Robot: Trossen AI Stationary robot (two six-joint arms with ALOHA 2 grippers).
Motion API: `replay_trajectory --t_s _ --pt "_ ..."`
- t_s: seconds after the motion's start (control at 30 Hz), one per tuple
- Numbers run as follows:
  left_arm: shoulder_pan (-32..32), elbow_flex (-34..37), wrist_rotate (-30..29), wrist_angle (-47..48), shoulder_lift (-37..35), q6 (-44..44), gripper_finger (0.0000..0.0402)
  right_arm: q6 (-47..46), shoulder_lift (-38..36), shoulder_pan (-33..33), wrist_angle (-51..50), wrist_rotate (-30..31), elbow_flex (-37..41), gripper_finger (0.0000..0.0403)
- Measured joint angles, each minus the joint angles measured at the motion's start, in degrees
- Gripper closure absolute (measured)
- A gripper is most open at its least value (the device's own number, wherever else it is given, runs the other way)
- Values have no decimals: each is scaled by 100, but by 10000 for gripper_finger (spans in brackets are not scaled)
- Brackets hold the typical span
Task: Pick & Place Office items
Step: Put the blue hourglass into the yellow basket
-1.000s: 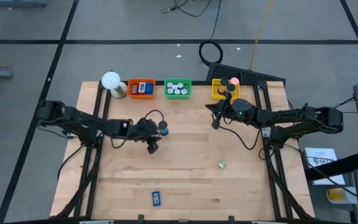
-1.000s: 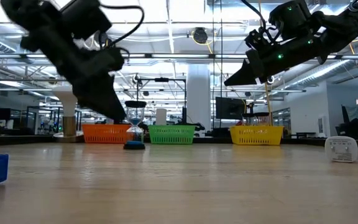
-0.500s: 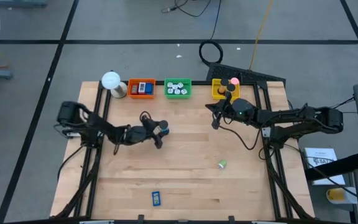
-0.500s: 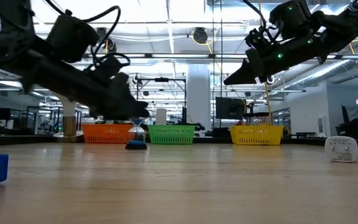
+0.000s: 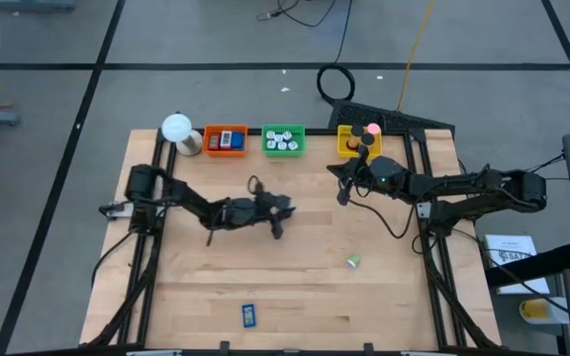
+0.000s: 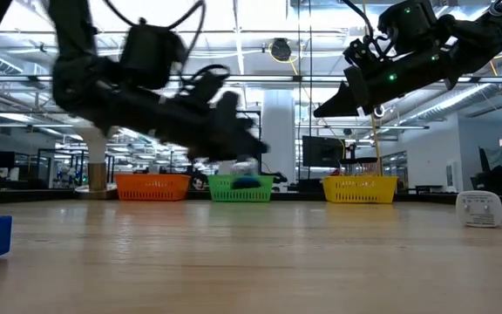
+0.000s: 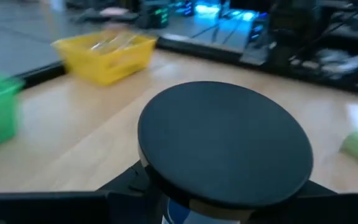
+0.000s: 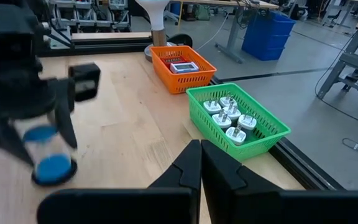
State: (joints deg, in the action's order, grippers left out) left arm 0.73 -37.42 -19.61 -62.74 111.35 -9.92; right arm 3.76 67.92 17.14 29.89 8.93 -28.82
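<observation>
A small hourglass (image 8: 47, 151) with blue ends and black end caps hangs just above the middle of the table, with my left gripper (image 5: 277, 216) shut on it. The left wrist view shows its round black top cap (image 7: 222, 143). In the low view it is a blurred blue patch (image 6: 246, 181) in front of the green tray. My right gripper (image 5: 342, 194) hangs shut and empty above the table's far right part. A blue flat piece (image 5: 249, 314) lies near the front edge. A small green bit (image 5: 353, 261) lies right of centre. My left gripper has the hourglass between its two fingers (image 8: 67, 127), below the top cap (image 7: 222, 143); the cap hides the place of contact in the wrist view. The fingers come about level from the table's left side. The hourglass stands roughly upright, lifted a little clear of the table.
Along the far edge stand an orange tray (image 5: 225, 139), a green tray (image 5: 283, 140) with white pieces and a yellow tray (image 5: 350, 146). A white ball lamp (image 5: 177, 129) stands at the far left. A white item (image 6: 478, 209) sits at the right in the low view.
My left gripper has tipped from pointing steeply down to about level and has gone toward the table's right edge. The hourglass, which stood on the table, has come up clear of it and gone along to the right with the gripper.
</observation>
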Motion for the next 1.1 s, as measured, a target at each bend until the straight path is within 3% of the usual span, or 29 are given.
replay_trajectory --t_s 0.23,0.4,0.83,1.1 --pt "-345 -1609 1171 29 1278 198 245 -3 0 1 10 -1 0 403" --pt "-476 -2278 1366 163 1774 278 244 1 -2 1 -27 0 0 403" --pt "-666 -2478 2149 1138 1638 357 160 40 0 1 -35 0 0 403" --pt "-506 -2008 2485 2747 460 1083 161 -42 -1 0 -83 0 0 403"
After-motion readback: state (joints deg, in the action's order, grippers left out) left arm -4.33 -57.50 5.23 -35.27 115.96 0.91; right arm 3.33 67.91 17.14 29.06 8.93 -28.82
